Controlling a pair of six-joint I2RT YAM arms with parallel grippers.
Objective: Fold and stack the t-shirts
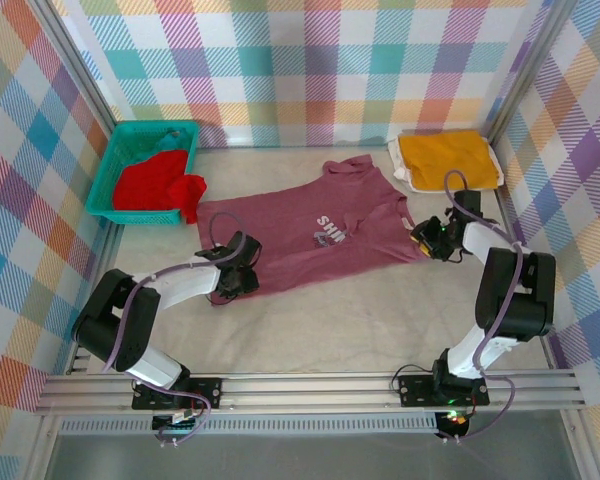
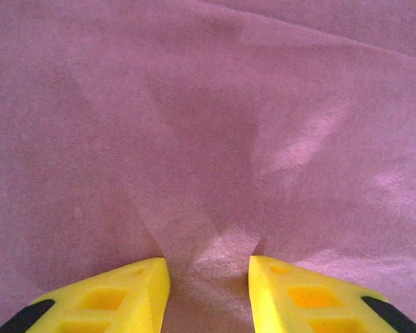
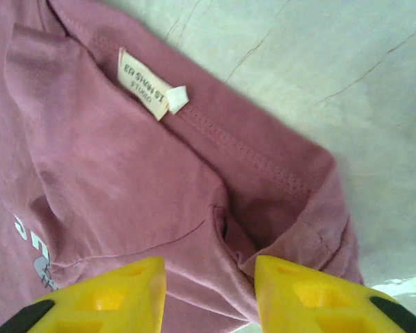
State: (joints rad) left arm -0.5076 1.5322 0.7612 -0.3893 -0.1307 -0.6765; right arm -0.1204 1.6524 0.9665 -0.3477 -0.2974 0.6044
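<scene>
Yellow foam fingers (image 2: 125, 291) of the left claw (image 2: 209, 267), black-tipped at the base, pressed on cloth.

- Left claw (image 1: 242, 262): narrow to middling gap. A small ridge of maroon fabric puckers up between the fingers, with creases fanning out from it. No firm clamp is visible. It sits at the shirt's left edge.
- Right claw (image 3: 209, 267): similar middling gap. A bunched, stitched edge of the same shirt lies between the fingers, touching one of them. It sits at the shirt's right edge (image 1: 420, 240).
- Maroon cotton short-sleeved t-shirt with whitish chest print (image 1: 300, 235): spread, somewhat rumpled, mid-surface between both claws. A cream sewn label (image 3: 144, 82) shows near the right claw, with part of the print (image 3: 31, 243) beside it.
- Yellow-orange t-shirt (image 1: 448, 160): folded into a rectangle at the far right corner, well apart from the maroon one.
- Bright red t-shirt (image 1: 155, 183): crumpled in the teal plastic basket (image 1: 130, 130) at far left, one part spilling over the rim.
- Surface (image 1: 360, 320): pale beige covering, with checked walls around it.
</scene>
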